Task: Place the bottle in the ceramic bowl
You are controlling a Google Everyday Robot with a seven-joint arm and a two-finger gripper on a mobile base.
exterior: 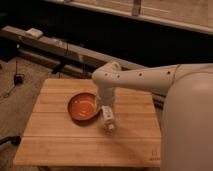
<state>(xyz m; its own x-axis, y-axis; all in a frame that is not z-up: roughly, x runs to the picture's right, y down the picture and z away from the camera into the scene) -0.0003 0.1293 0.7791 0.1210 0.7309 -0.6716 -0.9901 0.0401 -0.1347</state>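
The orange-red ceramic bowl [82, 107] sits on the wooden table, left of centre, and it holds nothing. The small white bottle [108, 120] is just to the right of the bowl's rim, its length pointing toward the front of the table. My gripper [105, 106] hangs down from the white arm directly over the bottle's far end, beside the bowl's right edge. The wrist hides whether the gripper meets the bottle, so I cannot tell whether it holds it or whether the bottle rests on the wood.
The wooden slatted table [55, 140] stands on carpet. My white arm [145, 77] reaches in from the right and my large white body [190, 125] fills the right side. A dark ledge with cables [55, 50] runs behind the table.
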